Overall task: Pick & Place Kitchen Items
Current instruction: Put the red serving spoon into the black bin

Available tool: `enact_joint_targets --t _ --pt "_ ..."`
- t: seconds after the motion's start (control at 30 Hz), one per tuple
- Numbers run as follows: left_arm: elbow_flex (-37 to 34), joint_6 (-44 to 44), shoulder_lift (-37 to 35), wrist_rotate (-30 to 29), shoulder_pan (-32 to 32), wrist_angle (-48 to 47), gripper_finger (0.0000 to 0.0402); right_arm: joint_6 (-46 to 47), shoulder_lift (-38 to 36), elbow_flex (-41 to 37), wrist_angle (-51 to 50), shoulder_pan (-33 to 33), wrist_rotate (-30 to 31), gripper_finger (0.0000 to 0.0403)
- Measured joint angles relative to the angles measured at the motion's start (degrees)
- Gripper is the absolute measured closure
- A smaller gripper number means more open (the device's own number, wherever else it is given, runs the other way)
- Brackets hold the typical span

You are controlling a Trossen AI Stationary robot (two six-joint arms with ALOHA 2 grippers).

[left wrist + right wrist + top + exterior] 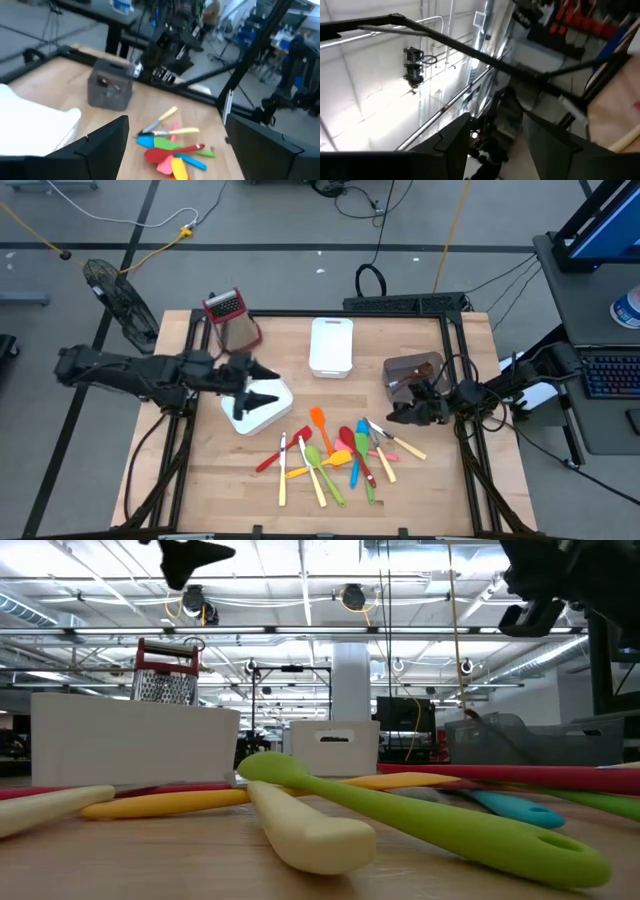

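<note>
The kitchen items, slim spoons and spatulas in red, orange, green, blue, yellow and cream, lie flat in a loose pile on the wooden table near its front edge. They also show in the left wrist view and close up in the low view. My left gripper hovers open above the white bin at the table's left, with nothing between its fingers. My right gripper stands open by the grey bin at the right, tipped upward and holding nothing.
A second white bin stands at the far middle. A metal box grater with a red top stands at the far left. Black frame rails run along the table's edges. Bare wood lies between the bins and the pile.
</note>
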Motion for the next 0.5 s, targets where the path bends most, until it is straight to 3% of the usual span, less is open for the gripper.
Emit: enact_joint_targets --t 0.27,0.5 --pt "-9.3 0.3 -12.0 -2.6 -2.9 0.7 0.0062 -12.3 0.0 9.3 -11.0 0.2 0.1 0.0225" --pt "-15.9 2.1 -22.7 -2.4 -4.2 -0.1 0.0062 -20.9 0.0 22.9 -40.1 3.3 0.2 0.0225"
